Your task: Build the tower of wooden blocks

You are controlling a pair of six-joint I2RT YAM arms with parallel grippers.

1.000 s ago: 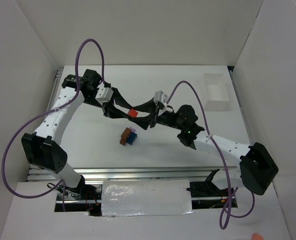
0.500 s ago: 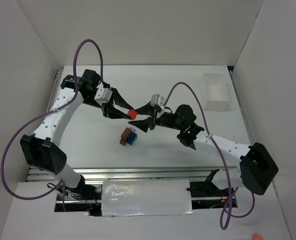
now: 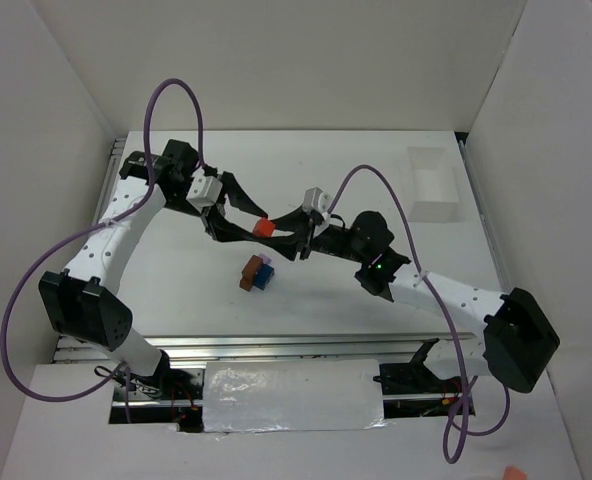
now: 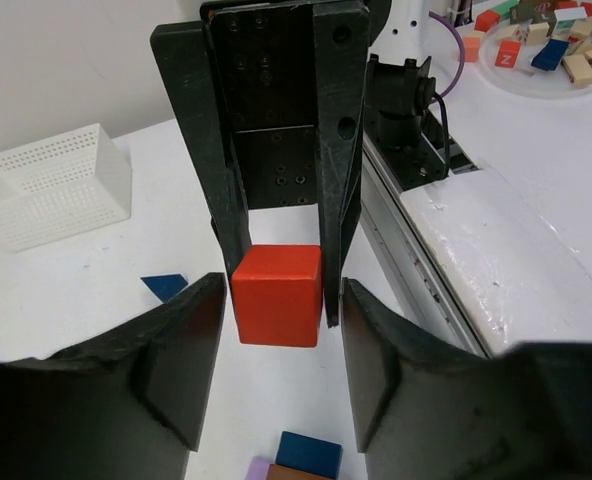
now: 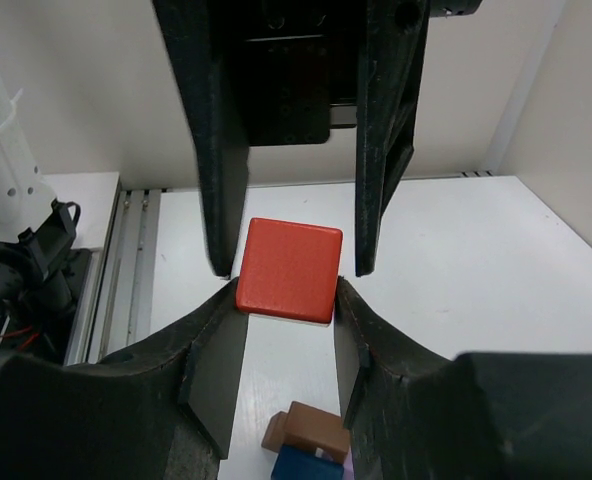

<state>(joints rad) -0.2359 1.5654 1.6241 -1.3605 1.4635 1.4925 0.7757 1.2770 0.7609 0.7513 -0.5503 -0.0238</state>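
Nearest the arm bases, a little toward 7 o'clock of the centre of the worktop (image 3: 176,290), the wood block tower (image 3: 258,272) is only a low cluster. A brown, a blue and a pale purple block sit pressed together, with nothing stacked on top yet. It has not shifted over the last second.

Just past it, at its 12 o'clock and up in the air, hangs the red block (image 3: 264,227), and this is where the change lies. The left arm (image 3: 126,235) reaches it from 10 o'clock and the right arm (image 3: 446,295) from 3 o'clock. Both sets of jaws bracket the same cube, tips facing.

A second ago the right jaws stood wider and slightly back. Now they have come forward and narrowed, and the left wrist view shows their fingers (image 4: 334,200) flush against opposite red faces, so they appear to have taken hold. The left jaws are opening around the cube's other end. A thin gap seems to show on one side in the right wrist view, so they have begun to let go.

This looks like a handover of the red block from left to right, caught mid-transfer. Setting it on the cluster below is not yet done.

Farthest off, at 2 o'clock, the plastic tray (image 3: 412,180) sits well apart from all this.
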